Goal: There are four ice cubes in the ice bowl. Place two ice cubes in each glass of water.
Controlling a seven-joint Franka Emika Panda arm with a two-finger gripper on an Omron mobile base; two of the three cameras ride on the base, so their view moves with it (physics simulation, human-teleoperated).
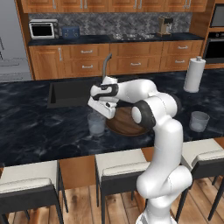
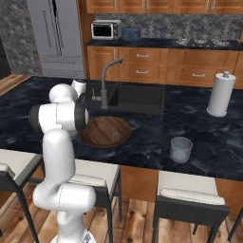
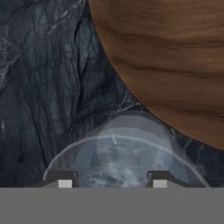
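Dark marble counter carries an upright glass of water (image 3: 124, 153) beside the ice bowl (image 3: 175, 65), gripper (image 3: 112, 181) spread open above its mouth

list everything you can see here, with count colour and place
glass of water: two, clear pale blue-grey; one left of the ice bowl under the hand, the other far right on the counter
ice bowl: one, brown wood, counter in front of the sink
ice cubes: too small to count
paper towel roll: one, white, back right of the counter
sink: one, black, set in the counter, with grey faucet
stools: several, cream seats, along the near edge
microwave: one, white, back counter
gripper: one, dark fingers apart above the left glass
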